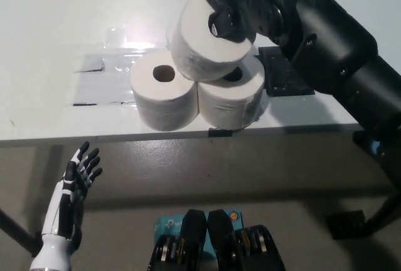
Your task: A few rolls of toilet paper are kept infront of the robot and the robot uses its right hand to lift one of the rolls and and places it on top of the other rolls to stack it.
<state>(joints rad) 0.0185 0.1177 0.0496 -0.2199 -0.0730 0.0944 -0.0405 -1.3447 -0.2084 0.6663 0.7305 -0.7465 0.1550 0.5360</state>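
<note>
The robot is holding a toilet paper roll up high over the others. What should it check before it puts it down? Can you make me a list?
1. Is the lifted roll firmly held? The right hand is closed on its top: ok.
2. Is it over the two front rolls? It hangs above the left base roll and the right base roll, roughly over where they meet: ok.
3. Is it level? It is tilted: not ok.
4. Are the base rolls upright and side by side on the table? Ok.
5. Is it already resting on them? Cannot tell.
6. Is the left hand out of the way? It is open, below the table edge: ok.
</note>
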